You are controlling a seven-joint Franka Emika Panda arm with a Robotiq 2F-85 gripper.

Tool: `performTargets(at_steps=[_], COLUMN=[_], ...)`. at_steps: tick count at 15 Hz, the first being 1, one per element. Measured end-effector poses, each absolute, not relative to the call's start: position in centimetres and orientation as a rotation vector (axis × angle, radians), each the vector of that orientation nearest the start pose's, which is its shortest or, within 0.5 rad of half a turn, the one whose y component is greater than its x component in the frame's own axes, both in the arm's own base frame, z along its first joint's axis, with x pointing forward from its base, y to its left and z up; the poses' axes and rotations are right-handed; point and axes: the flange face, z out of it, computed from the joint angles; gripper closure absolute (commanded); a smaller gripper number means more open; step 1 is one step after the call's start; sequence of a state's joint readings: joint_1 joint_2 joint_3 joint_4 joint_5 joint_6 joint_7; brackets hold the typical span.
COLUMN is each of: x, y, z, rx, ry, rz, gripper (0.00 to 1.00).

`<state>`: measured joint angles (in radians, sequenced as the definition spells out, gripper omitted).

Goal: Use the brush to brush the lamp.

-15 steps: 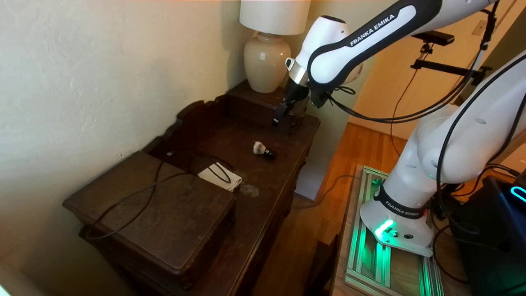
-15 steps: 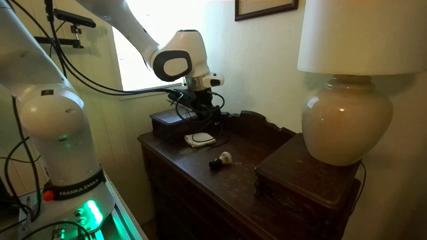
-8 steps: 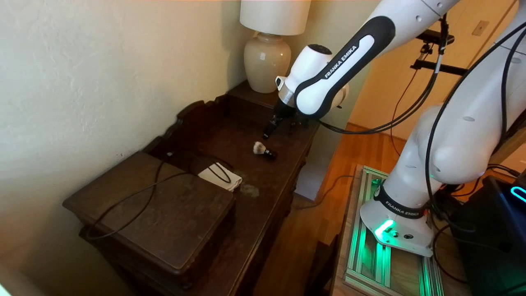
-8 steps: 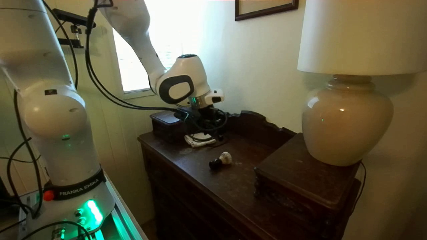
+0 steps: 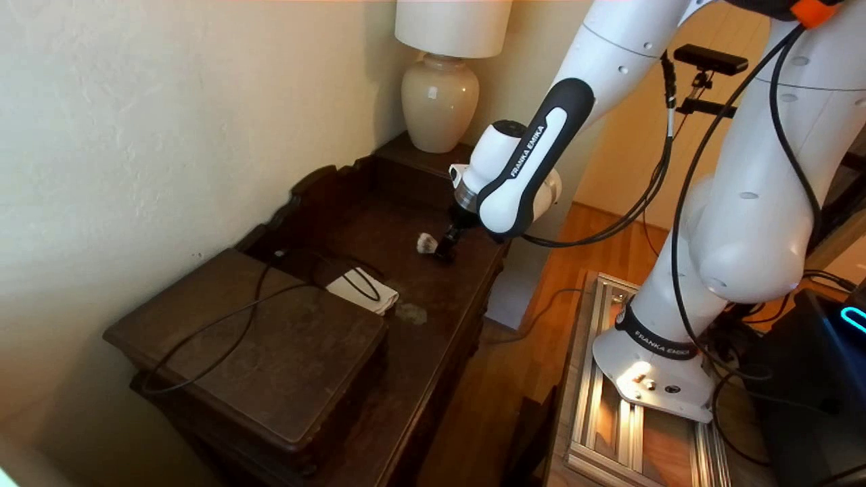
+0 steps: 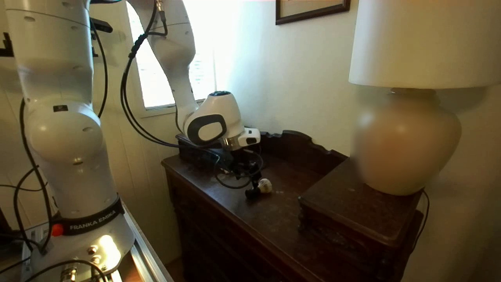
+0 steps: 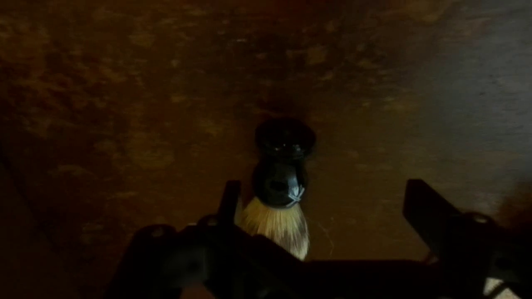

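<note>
Wrist view (dim): we see the gripper (image 7: 324, 182) w/ its two fingers spread wide apart, one at lower L & one at lower R of frame. Betw. them, nearer the finger at frame L, lies the brush (image 7: 279, 182), black handle toward frame ctr., pale bristles below & partly hidden by the gripper; whether finger & brush touch, we can't tell. In both ext. views we find the brush on its side atop the dark wood dresser (image 6: 274, 211), at or just below frame ctr., w/ the gripper over its handle. The arm (image 5: 534, 152) slants down from upper R in an ext. view; there, a flat white item (image 5: 363, 289) lies lower L of the brush. The lamp (image 6: 407, 145), well apart from the brush, stands upright on the dresser's raised end section, filling the R side of frame in an ext. view; we see its shade cut off by the top edge.
</note>
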<state>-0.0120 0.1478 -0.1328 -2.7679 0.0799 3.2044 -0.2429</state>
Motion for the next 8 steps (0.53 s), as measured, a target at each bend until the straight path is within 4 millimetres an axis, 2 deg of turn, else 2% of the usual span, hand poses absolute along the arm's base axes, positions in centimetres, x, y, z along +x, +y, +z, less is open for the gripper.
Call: performTargets(at_steps=[5, 8], x=[40.1, 39.8], y=[-6.3, -7.1], z=[18.0, 17.0], rx=[-3.168, -3.172], ry=[-0.054, -0.034], rz=[-0.482, -0.487], gripper=[0.00, 0.00])
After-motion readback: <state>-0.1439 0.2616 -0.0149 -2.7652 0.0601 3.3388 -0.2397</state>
